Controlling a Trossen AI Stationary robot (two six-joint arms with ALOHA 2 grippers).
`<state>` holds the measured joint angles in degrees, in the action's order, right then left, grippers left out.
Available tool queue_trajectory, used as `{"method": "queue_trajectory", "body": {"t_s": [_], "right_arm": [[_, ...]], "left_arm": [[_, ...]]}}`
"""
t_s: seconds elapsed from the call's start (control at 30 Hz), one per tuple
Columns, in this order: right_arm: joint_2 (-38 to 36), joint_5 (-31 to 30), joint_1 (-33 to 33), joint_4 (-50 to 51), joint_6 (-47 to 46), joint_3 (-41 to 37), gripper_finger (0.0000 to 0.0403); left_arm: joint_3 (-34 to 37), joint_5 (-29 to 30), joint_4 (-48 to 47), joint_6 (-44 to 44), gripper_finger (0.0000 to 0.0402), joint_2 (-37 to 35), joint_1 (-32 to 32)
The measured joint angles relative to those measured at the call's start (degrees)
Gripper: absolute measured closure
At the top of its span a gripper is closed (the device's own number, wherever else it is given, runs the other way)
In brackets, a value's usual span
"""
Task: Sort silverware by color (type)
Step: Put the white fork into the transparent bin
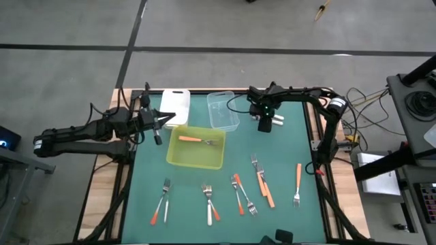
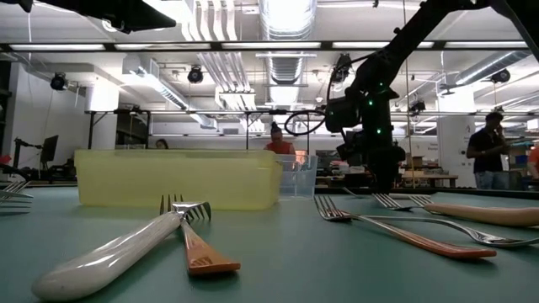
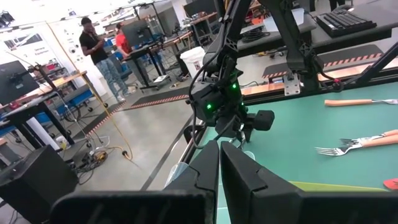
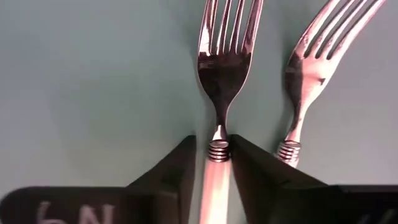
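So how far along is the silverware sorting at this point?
Done: one orange-handled fork lies in the yellow-green tray. In hand: the right gripper grips a white-handled fork, a second fork beside it. Remaining: the scattered forks. The left gripper waits shut.

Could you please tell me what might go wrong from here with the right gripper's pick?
1. The right gripper pinches the white fork only at its narrow neck, so the fork may swivel or slip when moved.
2. The second fork lies close beside one finger, so it could get nudged or dragged along.
The left gripper waits shut by the white tub.
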<state>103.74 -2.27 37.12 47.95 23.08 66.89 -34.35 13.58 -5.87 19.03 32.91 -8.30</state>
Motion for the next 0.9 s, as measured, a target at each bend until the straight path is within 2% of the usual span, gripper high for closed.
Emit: {"method": "queue_trajectory", "body": {"t_s": [0.13, 0.2, 0.5, 0.73, 0.9], "right_arm": [[0.01, 0.8, -0.01, 0.05, -0.31, 0.0, 0.0368], [0.01, 1.21, 0.0, 0.01, -0.84, 0.0, 0.038], [-2.36, 1.62, -0.07, 0.83, -6.97, 0.77, 0.038], [-9.62, 1.39, -0.09, 1.54, -12.37, 1.6, 0.0381], [-16.16, 1.28, -0.34, -3.55, -20.86, 3.08, 0.0382]], "left_arm": [[0.0, 0.0, 0.0, 0.03, 0.0402, 0.0, -0.02], [0.0, 0.0, 0.02, 0.07, 0.0402, 0.0, 0.0], [0.0, 0.0, 0.26, 0.13, 0.0402, -0.04, -0.02], [0.0, 0.0, 0.26, 0.06, 0.0402, -0.04, 0.0], [0.0, 0.0, 1.33, 0.0, 0.0402, -0.03, -0.02]]}}
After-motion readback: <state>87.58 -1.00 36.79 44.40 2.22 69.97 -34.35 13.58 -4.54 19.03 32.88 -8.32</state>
